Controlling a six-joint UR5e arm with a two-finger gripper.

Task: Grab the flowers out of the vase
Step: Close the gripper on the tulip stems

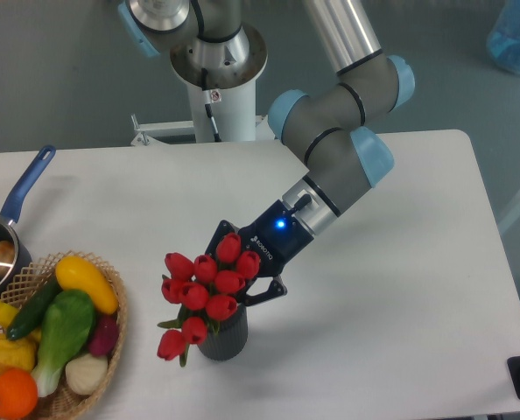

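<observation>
Where the white table (400,289) fills most of the view, the flowers (206,284) are seen standing in the vase (227,339), near the front edge, approx. centre. Red tulip heads are bunched above the vase mouth and lean a bit to the left, w/ one bloom drooping low by the vase's left side. The vase is upright on the table, dark grey, mostly hidden by the blooms. The gripper (242,276) is reached in from the upper right, arm angled down, blue light lit on its wrist. Dark fingers are seen on both sides of the bunch, just behind the blooms, but whether they're spread or pinching the stems can't be told, as petals cover the tips. A wicker basket (115,328) of veg sits at front left, well apart from the vase, and a blue-handled saucepan (24,188) is at the left edge
</observation>
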